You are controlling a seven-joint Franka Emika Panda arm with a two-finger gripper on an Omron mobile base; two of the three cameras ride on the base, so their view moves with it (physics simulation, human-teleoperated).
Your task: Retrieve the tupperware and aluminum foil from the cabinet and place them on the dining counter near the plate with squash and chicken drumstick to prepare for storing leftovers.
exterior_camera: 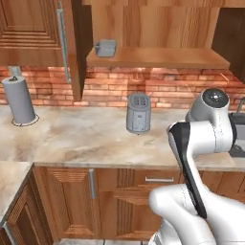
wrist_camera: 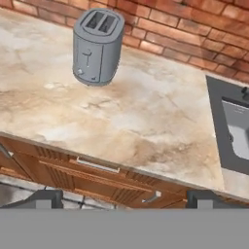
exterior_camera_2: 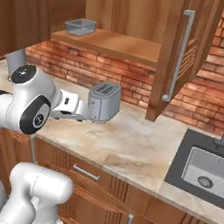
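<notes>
While pointing down at the counter [wrist_camera: 146,112], hand [wrist_camera: 124,197] gapes wide.

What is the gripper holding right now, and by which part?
Nothing. The gripper is open above the counter edge, its fingertips apart; the tupperware sits on the cabinet shelf.

The sink [exterior_camera_2: 207,173] (like the cabinet [exterior_camera: 33,33]) runs off frame.

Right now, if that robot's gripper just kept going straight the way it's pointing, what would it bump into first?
Probably the beige marbled countertop. The open two-finger gripper aims down at bare stone between the silver toaster and the dark sink, touching neither. Depth is hard to judge, so the counter's front edge might come first.
</notes>
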